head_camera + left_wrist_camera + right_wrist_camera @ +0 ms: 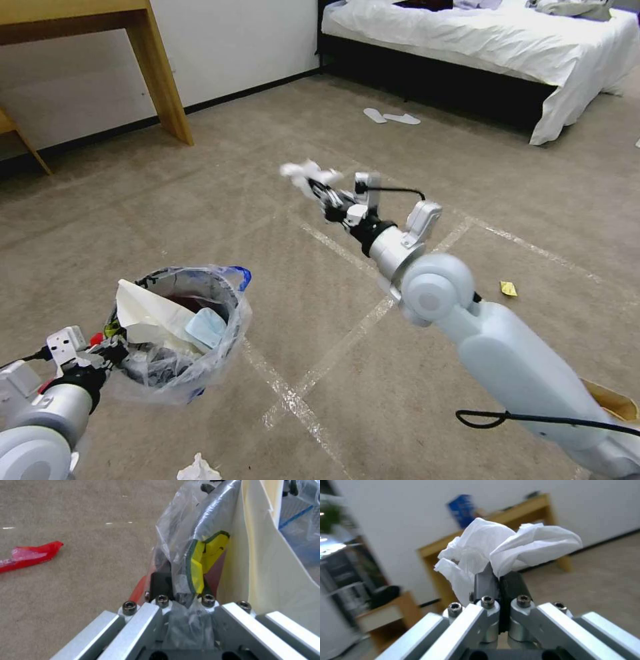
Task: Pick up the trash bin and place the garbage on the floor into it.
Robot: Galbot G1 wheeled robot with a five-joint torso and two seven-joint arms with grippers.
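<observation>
At seven o'clock the left gripper point(110, 347) is clamped on the trash bin's point(179, 333) rim — bin held off the floor point(280, 267). Farther, at twelve, the right gripper point(319, 187) pinches a crumpled tissue point(303, 172) — airborne.

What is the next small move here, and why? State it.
Probably swing the right gripper over to the trash bin and only then let go. It is shut on a crumpled tissue, held up in the air well away from the bin. The left gripper is clamped on the bin's rim, holding it above the floor with its mouth facing up.
</observation>
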